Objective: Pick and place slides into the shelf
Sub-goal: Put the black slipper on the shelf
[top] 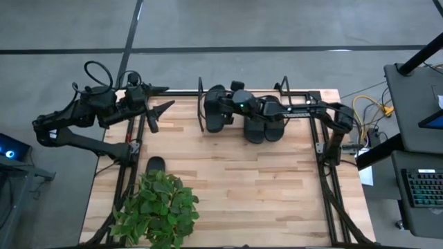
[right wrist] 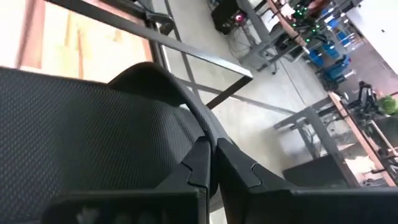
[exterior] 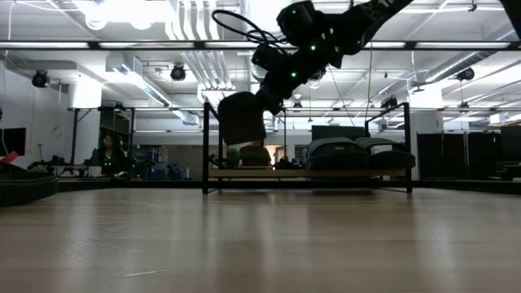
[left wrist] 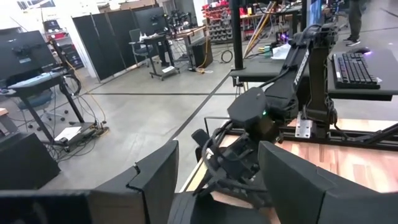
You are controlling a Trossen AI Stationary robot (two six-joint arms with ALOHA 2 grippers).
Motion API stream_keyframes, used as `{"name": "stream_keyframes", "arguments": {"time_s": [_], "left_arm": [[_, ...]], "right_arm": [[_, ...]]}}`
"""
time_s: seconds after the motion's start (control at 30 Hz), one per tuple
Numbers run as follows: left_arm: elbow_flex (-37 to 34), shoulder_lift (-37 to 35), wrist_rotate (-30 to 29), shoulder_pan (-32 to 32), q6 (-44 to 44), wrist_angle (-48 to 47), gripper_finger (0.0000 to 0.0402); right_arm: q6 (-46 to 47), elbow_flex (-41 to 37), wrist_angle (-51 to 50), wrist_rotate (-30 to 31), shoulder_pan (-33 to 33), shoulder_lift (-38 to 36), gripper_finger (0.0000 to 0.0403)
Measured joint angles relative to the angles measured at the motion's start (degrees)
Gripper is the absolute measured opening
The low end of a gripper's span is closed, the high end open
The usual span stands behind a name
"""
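Right end effector (top: 223, 105) clamped on a black slide (top: 214, 114), hung over the left end of the shelf (top: 297, 93), above its wood board. Two more slides (top: 264, 128) already parked on the shelf's right half; a fourth slide (top: 156, 164) lying on the bench (top: 242, 187) beside the potted plant (top: 158, 207). Left end effector (top: 158, 109) parted, empty, waiting near the bench's far left corner. Probably light and flexible, textured; best pinched at the strap.

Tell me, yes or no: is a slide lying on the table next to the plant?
Yes: in the high view one black slide lies on the table at the plant's far edge.
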Motion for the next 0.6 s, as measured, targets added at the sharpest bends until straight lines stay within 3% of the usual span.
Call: {"name": "stream_keyframes", "arguments": {"time_s": [0.6], "left_arm": [[0.00, 0.63, 0.02, -0.01, -1.00, 0.03, 0.0206]], "right_arm": [[0.04, 7.01, -3.10, 0.50, -1.18, 8.92, 0.0009]]}}
